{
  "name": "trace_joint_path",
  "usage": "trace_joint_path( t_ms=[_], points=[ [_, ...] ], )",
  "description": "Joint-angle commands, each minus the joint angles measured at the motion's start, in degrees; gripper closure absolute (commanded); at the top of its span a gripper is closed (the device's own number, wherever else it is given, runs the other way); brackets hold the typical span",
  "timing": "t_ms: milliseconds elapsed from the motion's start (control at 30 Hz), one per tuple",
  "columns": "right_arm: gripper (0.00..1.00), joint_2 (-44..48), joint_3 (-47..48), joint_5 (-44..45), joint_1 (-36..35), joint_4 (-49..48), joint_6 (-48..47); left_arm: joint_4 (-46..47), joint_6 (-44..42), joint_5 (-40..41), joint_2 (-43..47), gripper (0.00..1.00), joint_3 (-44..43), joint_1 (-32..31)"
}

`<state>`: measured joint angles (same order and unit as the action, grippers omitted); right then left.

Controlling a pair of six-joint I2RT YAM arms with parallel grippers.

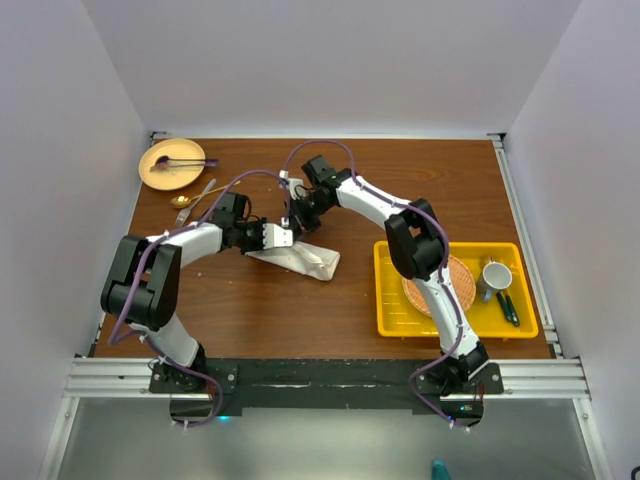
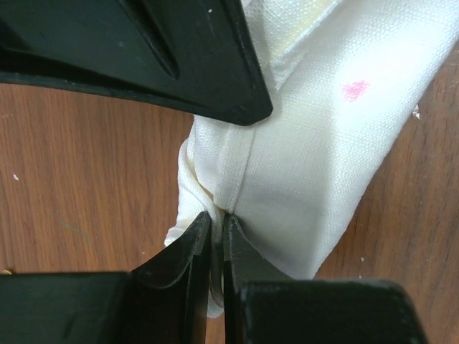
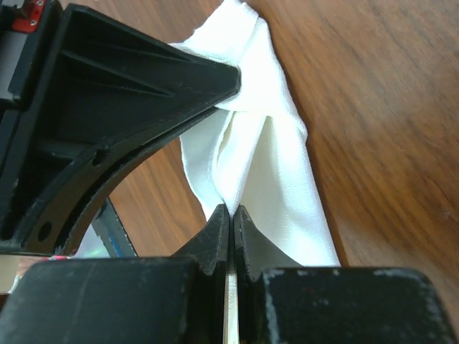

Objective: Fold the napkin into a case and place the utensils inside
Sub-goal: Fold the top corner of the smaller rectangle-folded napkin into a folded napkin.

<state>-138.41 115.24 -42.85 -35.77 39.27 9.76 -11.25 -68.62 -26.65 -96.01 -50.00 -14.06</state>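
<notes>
Two grippers: both pinch the napkin [image 1: 303, 260], which lies folded into a long strip at the centre of the top view, on the table [image 1: 250, 315].
Why held so: we judge that each arm takes its own edge so the cloth can be pulled out flat or folded over. The two grips sit close together at the napkin's upper-left end.
Left gripper [image 1: 272, 237]: jaws pressed together on a stitched hem. In the left wrist view the fingertips [image 2: 201, 236] nip the hem at lower centre, and the rest of the cloth fans up to the upper right.
Right gripper [image 1: 293, 222]: jaws pressed together with a thin fold of napkin between them. In the right wrist view the fingertips [image 3: 219, 229] meet at lower centre, and the cloth drapes away toward the top.
Case: not formed yet, we judge, as the cloth is a folded strip and no pouch.
Utensils: gold spoon [image 1: 182, 200] and slim second piece [image 1: 204, 191] lie at the upper left of the top view, well apart from the napkin and just below the tan plate [image 1: 160, 175].
Plate load: purple utensil [image 1: 180, 160], not ours.
Right side: yellow tray [image 1: 390, 300] holds the woven mat [image 1: 455, 275] and a cup [image 1: 495, 275], both untouched.
</notes>
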Motion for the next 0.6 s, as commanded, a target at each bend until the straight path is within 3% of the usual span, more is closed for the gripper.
trace_joint_path(
  t_ms=[0,233,367,567],
  points=[
    [1.00,-3.25,2.97,2.51,2.36,1.07,-0.18,-3.78,-0.99,0.99,-2.26,0.99,1.57,0.88],
    [1.00,-8.98,2.01,3.12,3.69,1.61,0.87,-3.61,2.95,0.64,-1.99,0.96,-0.18,1.32],
    [1.00,-9.42,0.25,2.51,3.69,1.16,1.14,-0.63,10.86,0.37,1.86,0.73,-2.73,2.20],
    [1.00,-9.16,-1.07,2.07,3.60,0.46,0.96,9.65,19.75,3.71,9.59,0.54,0.42,2.64]
  ],
)
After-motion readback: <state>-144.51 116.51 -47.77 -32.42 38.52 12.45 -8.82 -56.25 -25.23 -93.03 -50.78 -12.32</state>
